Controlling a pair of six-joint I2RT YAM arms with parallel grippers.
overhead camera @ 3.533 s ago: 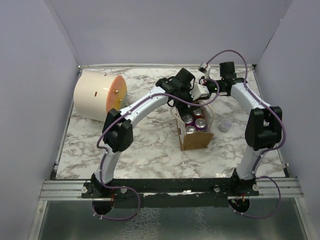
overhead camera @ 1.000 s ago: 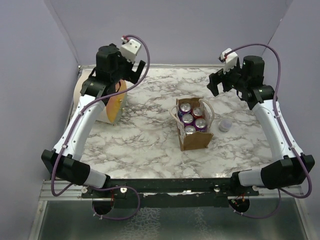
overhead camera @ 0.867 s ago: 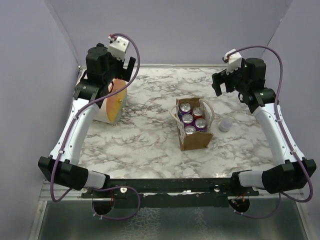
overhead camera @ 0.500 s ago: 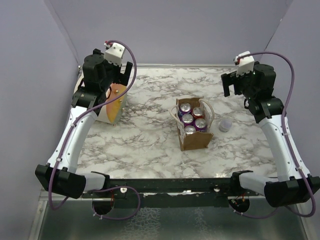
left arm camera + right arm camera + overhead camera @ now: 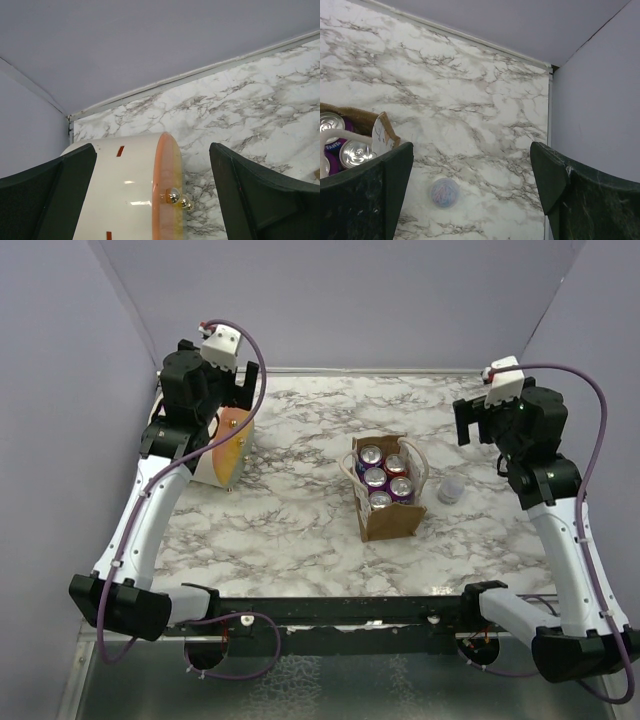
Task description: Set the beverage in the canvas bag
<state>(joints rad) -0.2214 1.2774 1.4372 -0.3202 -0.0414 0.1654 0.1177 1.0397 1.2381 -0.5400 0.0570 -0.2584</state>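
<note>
1. Canvas bag (image 5: 391,523) upright mid-table, bev. cans (image 5: 377,477) standing inside it.
2. My L gripper (image 5: 248,392): fingers apart, nothing held. Raised well left of bag, twd back wall. Cream cylinder (image 5: 125,200) also left of bag.
3. My R gripper (image 5: 468,422): fingers apart, empty. Raised right of bag, twd back wall; not touching bag.
4. Small lavender ball (image 5: 444,192) just right of bag.

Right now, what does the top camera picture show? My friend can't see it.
A brown canvas bag holding five cans stands on a marble table. The left end effector and right end effector are raised apart, open and empty.
</note>
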